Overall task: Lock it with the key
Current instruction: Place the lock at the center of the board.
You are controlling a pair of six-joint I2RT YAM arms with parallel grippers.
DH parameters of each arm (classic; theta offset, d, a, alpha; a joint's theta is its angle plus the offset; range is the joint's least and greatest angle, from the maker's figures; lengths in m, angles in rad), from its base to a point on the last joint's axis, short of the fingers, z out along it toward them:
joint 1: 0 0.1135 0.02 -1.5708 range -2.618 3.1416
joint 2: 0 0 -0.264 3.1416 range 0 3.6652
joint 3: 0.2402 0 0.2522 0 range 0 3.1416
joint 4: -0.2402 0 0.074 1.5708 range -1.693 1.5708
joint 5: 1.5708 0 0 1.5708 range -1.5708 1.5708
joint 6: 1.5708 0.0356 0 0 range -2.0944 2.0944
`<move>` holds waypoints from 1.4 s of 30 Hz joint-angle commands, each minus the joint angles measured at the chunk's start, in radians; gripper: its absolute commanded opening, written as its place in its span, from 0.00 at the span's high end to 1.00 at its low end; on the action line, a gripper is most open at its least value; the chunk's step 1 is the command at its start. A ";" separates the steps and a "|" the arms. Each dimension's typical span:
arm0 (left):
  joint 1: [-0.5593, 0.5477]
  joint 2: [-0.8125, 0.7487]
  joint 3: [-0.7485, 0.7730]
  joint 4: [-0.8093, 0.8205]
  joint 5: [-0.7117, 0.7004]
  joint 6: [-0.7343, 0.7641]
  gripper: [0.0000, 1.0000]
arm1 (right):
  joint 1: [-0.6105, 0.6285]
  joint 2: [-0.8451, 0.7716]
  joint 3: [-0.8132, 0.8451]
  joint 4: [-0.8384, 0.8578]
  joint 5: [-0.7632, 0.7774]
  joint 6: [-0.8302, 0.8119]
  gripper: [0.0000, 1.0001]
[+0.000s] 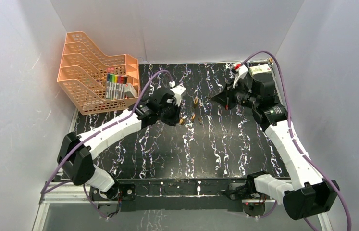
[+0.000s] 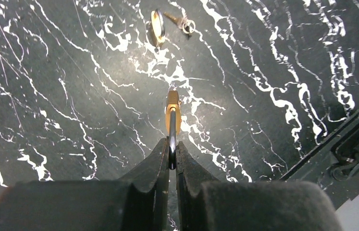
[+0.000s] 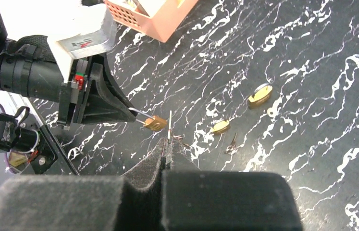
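My left gripper (image 2: 172, 153) is shut on the steel shackle of a small brass padlock (image 2: 173, 111) and holds it out over the black marble table. In the right wrist view that padlock (image 3: 155, 122) hangs from the left fingers (image 3: 105, 103). My right gripper (image 3: 167, 144) is shut on a thin key (image 3: 169, 124) whose blade sticks up well to the right of the held padlock and higher up. In the top view the left gripper (image 1: 177, 115) and the right gripper (image 1: 214, 98) face each other mid-table.
Two more brass padlocks (image 3: 220, 126) (image 3: 260, 95) lie on the table with a loose key (image 3: 231, 143) and a ring (image 3: 272, 111). An orange mesh file rack (image 1: 95, 72) holding markers (image 1: 116, 84) stands at the back left. White walls enclose the table.
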 commanded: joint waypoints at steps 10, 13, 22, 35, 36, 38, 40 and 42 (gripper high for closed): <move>-0.069 0.140 0.106 -0.080 -0.098 -0.064 1.00 | -0.003 -0.172 -0.177 -0.089 0.095 0.018 1.00; -0.081 0.179 0.112 -0.074 -0.099 -0.073 1.00 | -0.003 -0.193 -0.203 -0.099 0.093 0.019 1.00; -0.098 0.269 0.131 -0.080 -0.075 -0.071 1.00 | -0.003 -0.223 -0.278 -0.068 0.098 0.062 1.00; -0.124 0.359 0.166 -0.097 -0.116 -0.090 1.00 | -0.004 -0.241 -0.302 -0.084 0.100 0.049 1.00; -0.122 0.369 0.175 -0.106 -0.118 -0.090 1.00 | -0.003 -0.242 -0.303 -0.084 0.100 0.049 1.00; -0.124 0.385 0.191 -0.119 -0.124 -0.089 1.00 | -0.003 -0.244 -0.305 -0.083 0.101 0.049 1.00; -0.124 0.394 0.203 -0.130 -0.139 -0.091 1.00 | -0.004 -0.248 -0.306 -0.084 0.103 0.049 1.00; -0.123 0.400 0.212 -0.141 -0.156 -0.098 1.00 | -0.003 -0.250 -0.308 -0.084 0.103 0.049 1.00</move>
